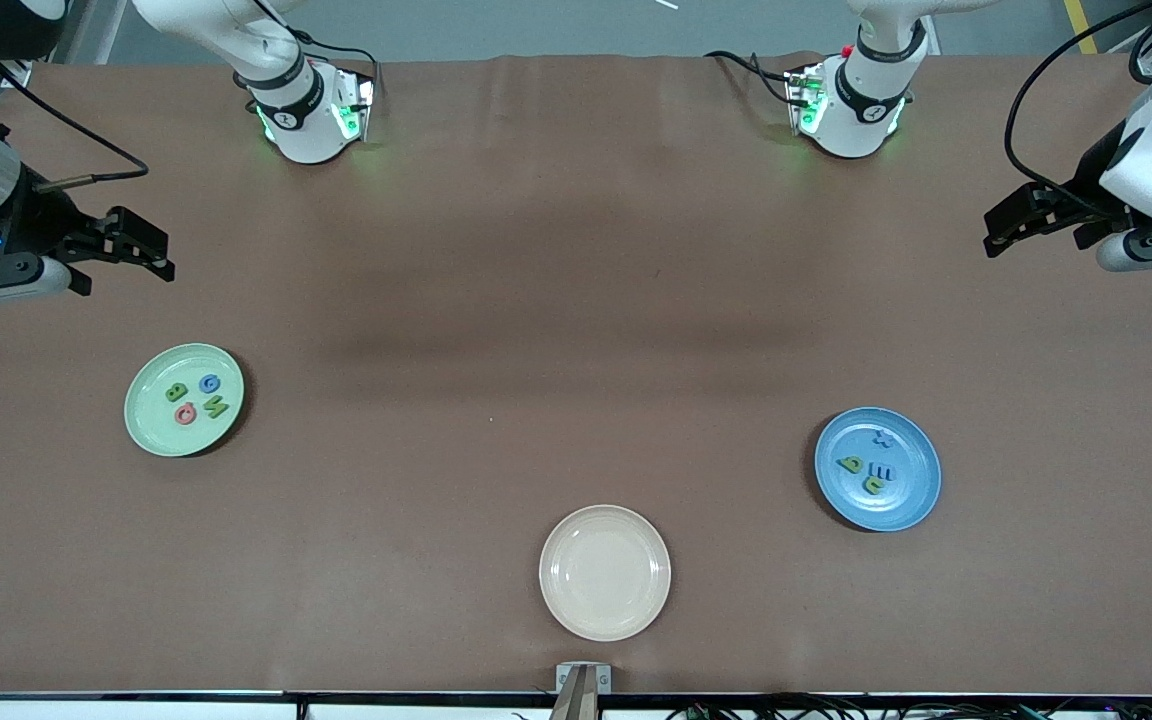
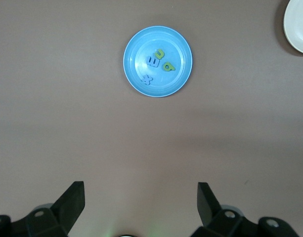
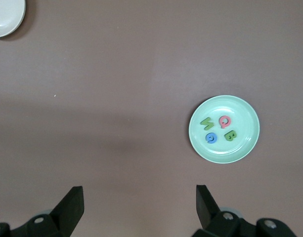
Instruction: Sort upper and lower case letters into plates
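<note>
Since each letter is tiny, flat, light and stiff, a pinch across its thin edges suits it. 4 letters [image 1: 194, 396] lie in the green plate [image 1: 152, 420] near the table's right-arm end; 4 more [image 1: 870, 466] in the blue plate [image 1: 911, 500]. Right gripper [image 1: 161, 258] and left gripper [image 1: 996, 232] hang wide open, empty, over the table's ends.

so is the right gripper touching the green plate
Apart. The front view shows the right gripper open above bare table, with clear cloth between it and the green plate.
</note>
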Motion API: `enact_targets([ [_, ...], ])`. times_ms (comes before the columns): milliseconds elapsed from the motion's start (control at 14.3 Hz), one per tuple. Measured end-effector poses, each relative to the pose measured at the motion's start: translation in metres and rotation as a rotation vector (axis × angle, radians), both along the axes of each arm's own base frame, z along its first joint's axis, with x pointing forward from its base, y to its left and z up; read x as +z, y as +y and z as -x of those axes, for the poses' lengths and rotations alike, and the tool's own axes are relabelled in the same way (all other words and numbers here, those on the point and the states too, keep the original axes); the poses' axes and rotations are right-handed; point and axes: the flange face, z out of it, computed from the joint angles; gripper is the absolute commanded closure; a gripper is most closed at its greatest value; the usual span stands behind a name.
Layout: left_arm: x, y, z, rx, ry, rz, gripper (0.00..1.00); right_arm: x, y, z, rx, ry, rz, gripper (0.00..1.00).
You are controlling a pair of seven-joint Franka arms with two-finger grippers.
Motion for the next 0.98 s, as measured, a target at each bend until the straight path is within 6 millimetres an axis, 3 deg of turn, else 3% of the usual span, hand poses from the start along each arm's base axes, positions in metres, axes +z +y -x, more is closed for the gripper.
enact_targets([
  [420,0.001,-0.001,0.000,-0.018,-0.002,0.001,0.00,-0.004,-0.013,-0.017,-0.007,-0.024,0.079,0.00],
  [771,0.007,-0.001,0.000,-0.019,-0.016,0.002,0.00,0.008,-0.032,-0.019,-0.042,-0.051,0.079,0.00],
  [981,0.007,-0.001,0.000,-0.019,-0.016,0.002,0.00,0.011,-0.033,-0.019,-0.043,-0.056,0.079,0.00],
])
